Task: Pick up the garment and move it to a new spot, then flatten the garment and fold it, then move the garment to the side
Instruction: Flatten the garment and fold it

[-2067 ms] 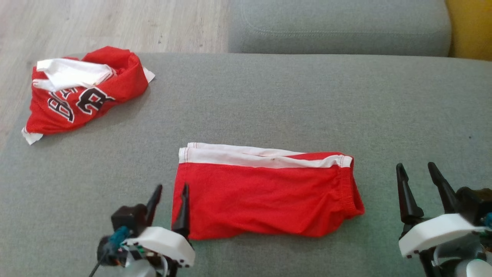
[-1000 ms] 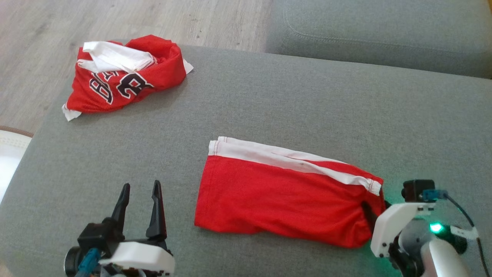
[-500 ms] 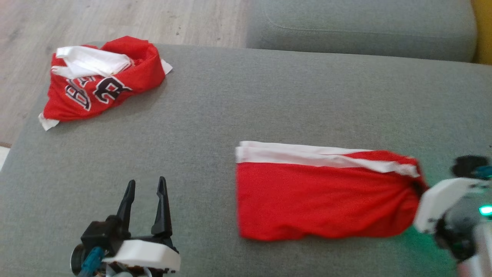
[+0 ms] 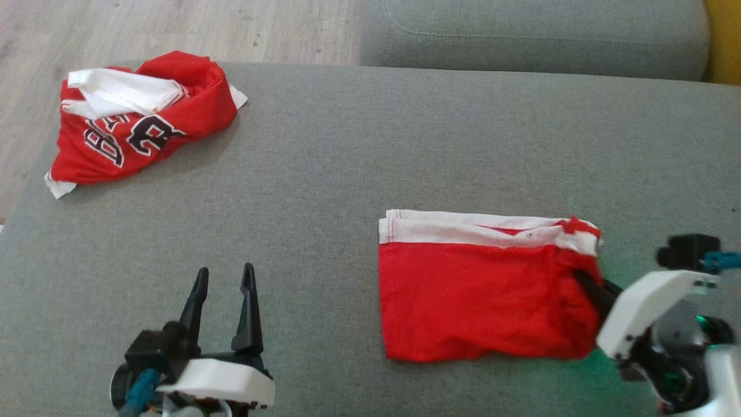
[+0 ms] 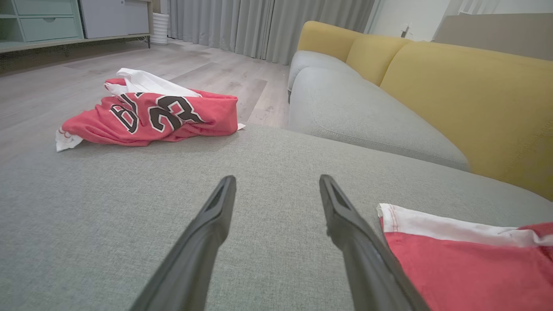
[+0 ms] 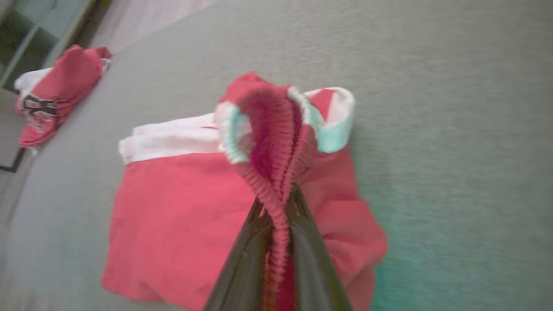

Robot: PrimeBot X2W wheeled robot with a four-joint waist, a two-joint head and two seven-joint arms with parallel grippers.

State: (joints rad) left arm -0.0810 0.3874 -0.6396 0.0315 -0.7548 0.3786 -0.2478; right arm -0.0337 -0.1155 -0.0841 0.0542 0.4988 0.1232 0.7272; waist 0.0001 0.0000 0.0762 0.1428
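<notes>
Right gripper (image 6: 276,196): pinching the waistband of the red shorts (image 4: 474,295).
Left gripper (image 4: 225,268): hovering spread, the red shorts lying to its right.

Soft, even light fills the slightly grainy head view; the jersey (image 4: 139,127) far ahead of the left hand (image 4: 226,271) throws only a faint shadow. A green glow tints the sofa seat (image 4: 556,382) just beside the right hand (image 4: 586,282). The right wrist view is blurred, and the garment (image 6: 181,207) shows white trim tinged green beyond the fingertips. The left wrist view is sharp, though the wide lens stretches that hand toward the bottom edge.
</notes>
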